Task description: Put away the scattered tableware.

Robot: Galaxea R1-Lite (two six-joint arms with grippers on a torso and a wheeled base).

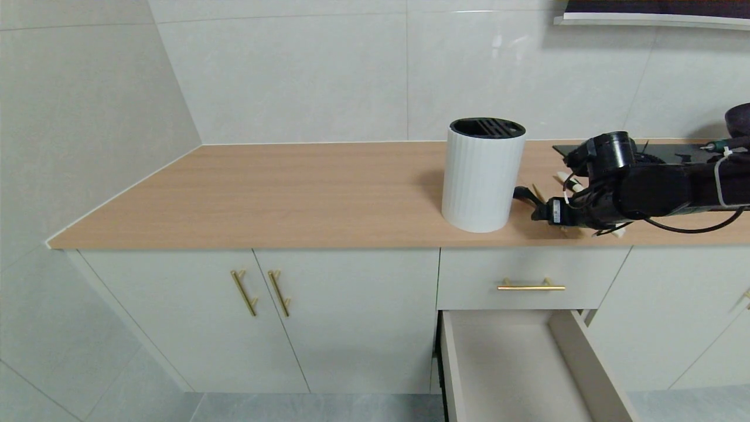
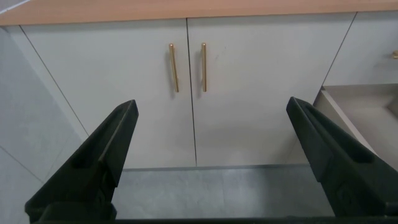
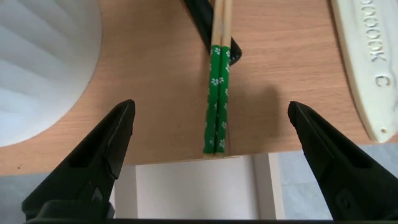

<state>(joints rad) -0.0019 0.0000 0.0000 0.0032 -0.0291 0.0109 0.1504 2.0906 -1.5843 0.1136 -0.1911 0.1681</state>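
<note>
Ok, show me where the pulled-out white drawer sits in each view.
Head view: the pulled-out white drawer is at bottom right, under the closed gold-handled drawer.
Left wrist view: its corner sits beside the white gold-handled cupboard doors.
Right wrist view: its pale inside lies past the front edge of the light wooden countertop, beyond the green-ended chopsticks.
Shared landmark: that countertop's front edge.

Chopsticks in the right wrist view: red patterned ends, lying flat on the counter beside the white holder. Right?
Not quite. The chopsticks have green patterned ends, not red, as the right wrist view shows. The rest holds: they lie flat on the counter beside the white holder.
</note>
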